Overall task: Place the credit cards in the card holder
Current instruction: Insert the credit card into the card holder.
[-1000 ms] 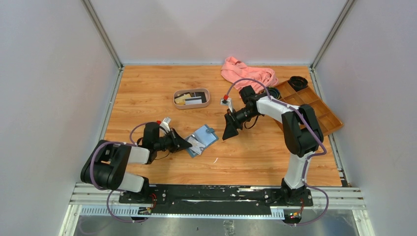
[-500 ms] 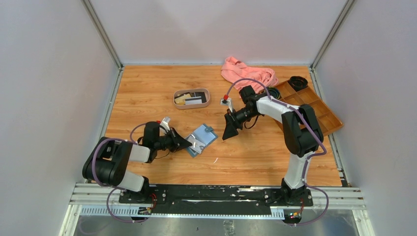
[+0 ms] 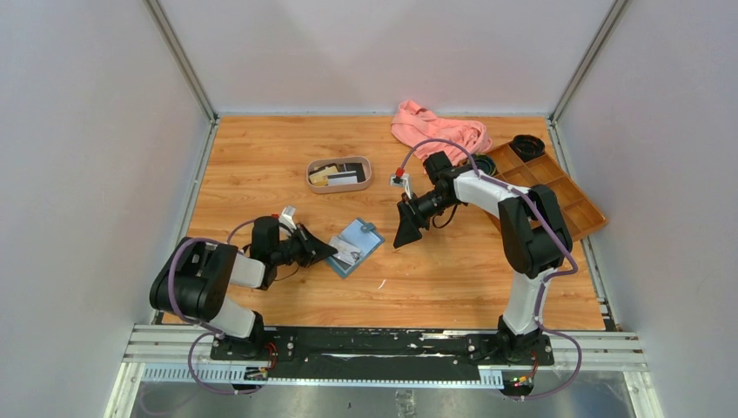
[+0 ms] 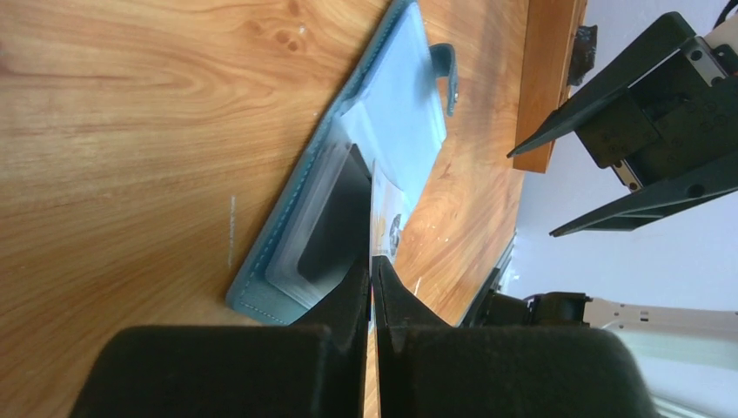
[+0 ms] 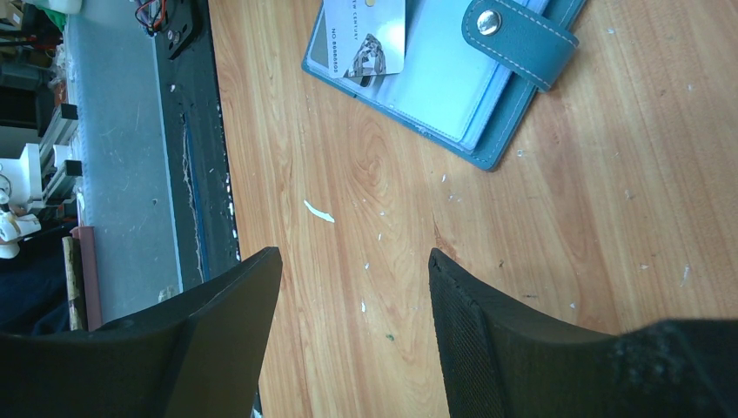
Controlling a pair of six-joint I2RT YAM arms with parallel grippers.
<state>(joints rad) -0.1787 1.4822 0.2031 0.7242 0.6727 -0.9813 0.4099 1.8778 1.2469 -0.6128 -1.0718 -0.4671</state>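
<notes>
Centrally over the table (image 3: 261,157), the right gripper (image 5: 352,261) hangs spread; 1 tray (image 3: 310,177) toward the far edge holds at least 3 cards (image 3: 344,178); 1 open wallet (image 3: 365,233) lies near the middle, the left gripper (image 4: 372,270) pinching 1 card (image 5: 364,35) over it.

The table (image 3: 261,165) is orange-brown wood grain with darker knots. Near its centre the card holder (image 5: 452,87) is teal-blue outside and paler blue inside, with pale stitching round its strap and a silver snap button (image 5: 489,23). The white-grey card (image 5: 365,35) bears black lettering and a dark printed figure. At eleven o'clock from the holder, the pinkish-rimmed tray (image 3: 339,190) shows a black card (image 3: 352,167) and a gold-tan card (image 3: 320,177). At one o'clock lies a salmon-pink cloth (image 3: 435,131), at three o'clock a brown box (image 3: 570,187). The left gripper (image 3: 329,252) and right gripper (image 3: 405,237) are black.
</notes>
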